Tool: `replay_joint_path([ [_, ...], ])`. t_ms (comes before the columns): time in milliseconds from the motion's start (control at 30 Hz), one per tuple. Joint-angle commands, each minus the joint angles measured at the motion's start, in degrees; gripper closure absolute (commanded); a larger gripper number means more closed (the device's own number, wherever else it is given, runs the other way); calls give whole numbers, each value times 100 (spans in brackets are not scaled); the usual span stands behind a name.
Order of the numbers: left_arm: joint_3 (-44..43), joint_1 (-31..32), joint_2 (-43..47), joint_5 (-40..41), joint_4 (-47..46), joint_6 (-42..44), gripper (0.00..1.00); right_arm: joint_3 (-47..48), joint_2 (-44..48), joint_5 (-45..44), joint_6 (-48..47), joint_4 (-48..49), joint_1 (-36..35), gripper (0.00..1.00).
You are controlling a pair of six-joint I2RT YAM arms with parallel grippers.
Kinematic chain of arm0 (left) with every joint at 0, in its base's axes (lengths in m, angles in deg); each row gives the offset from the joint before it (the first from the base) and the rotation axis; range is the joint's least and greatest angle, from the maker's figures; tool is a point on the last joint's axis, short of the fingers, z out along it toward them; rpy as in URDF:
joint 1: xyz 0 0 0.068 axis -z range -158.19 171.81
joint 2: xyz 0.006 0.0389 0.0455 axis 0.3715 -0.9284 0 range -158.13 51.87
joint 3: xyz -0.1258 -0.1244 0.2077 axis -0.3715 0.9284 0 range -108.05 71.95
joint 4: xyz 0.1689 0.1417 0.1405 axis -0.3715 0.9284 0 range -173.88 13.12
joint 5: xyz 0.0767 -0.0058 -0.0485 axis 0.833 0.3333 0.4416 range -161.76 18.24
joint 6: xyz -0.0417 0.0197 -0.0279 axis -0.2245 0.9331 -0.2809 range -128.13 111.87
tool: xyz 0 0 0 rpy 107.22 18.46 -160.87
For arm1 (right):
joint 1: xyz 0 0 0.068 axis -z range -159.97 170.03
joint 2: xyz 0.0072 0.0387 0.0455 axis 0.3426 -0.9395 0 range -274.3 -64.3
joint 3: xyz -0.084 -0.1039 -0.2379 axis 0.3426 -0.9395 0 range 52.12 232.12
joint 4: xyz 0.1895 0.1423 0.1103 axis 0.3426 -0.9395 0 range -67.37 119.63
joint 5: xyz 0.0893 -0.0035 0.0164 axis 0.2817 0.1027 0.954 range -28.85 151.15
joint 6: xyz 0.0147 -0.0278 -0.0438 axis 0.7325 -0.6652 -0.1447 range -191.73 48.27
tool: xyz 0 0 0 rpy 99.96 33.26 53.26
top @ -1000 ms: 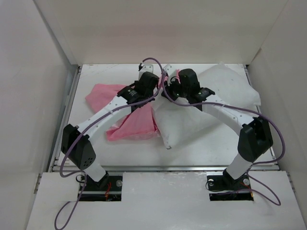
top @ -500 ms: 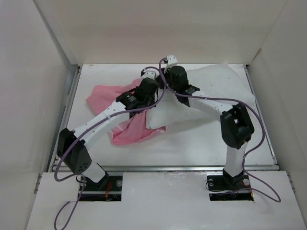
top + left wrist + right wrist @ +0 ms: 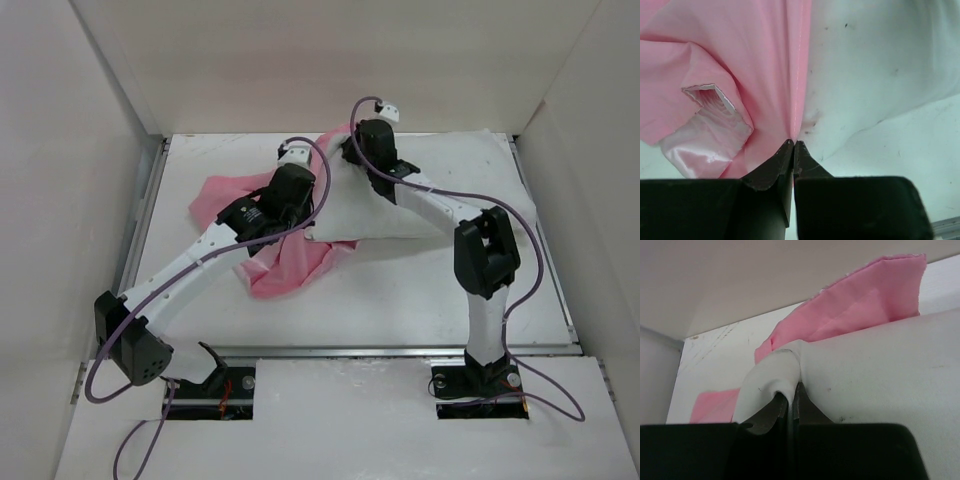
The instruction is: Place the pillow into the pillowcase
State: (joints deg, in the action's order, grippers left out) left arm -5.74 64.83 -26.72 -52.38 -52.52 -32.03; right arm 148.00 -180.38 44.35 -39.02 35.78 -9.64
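The white pillow (image 3: 440, 190) lies at the back right of the table. The pink pillowcase (image 3: 285, 265) is bunched to its left, with part reaching up behind the pillow's left end. My left gripper (image 3: 292, 198) is shut on an edge of the pillowcase (image 3: 740, 50), right beside the pillow (image 3: 880, 60), as its own view (image 3: 793, 143) shows. My right gripper (image 3: 349, 150) is shut on a fold at the pillow's left end (image 3: 775, 370), as its own view (image 3: 792, 392) shows. Pink cloth (image 3: 865, 295) stands just beyond that fold.
White walls (image 3: 110, 150) enclose the table on the left, back and right. The back wall (image 3: 740, 280) is close behind the right gripper. Purple cables (image 3: 330, 190) loop over both arms.
My right arm has reached farther toward the back. The pillow's left end has been dragged back, and the pillowcase has stayed in about the same place.
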Motion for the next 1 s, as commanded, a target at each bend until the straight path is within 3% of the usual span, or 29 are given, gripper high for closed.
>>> replay_joint_path([
  [0, 79, 127, 282, -600, 661, 78, 100, 624, -213, -852, 710, -7, 383, 100],
  [100, -53, 127, 221, -1241, 661, 262, 100, 1099, -441, -1027, 1131, -446, 383, 100],
  [267, -158, 127, 221, -1374, 802, 394, 100, 2153, -794, -1265, 1869, -1370, 383, 100],
  [500, -282, 180, -34, -1981, 679, 395, 100, 2462, -847, -1747, 3434, -1775, 436, 100],
  [700, -606, 233, 19, -2578, 679, 588, 100, 2462, -847, -2047, 4067, -1775, 436, 100],
  [800, -817, 233, 72, -2510, 539, 711, 100, 2367, -795, -2117, 4068, -1705, 383, 100],
  [967, -1133, 233, -384, -1991, -172, 877, 100, 823, -250, -1830, 3972, -1170, -20, 100],
])
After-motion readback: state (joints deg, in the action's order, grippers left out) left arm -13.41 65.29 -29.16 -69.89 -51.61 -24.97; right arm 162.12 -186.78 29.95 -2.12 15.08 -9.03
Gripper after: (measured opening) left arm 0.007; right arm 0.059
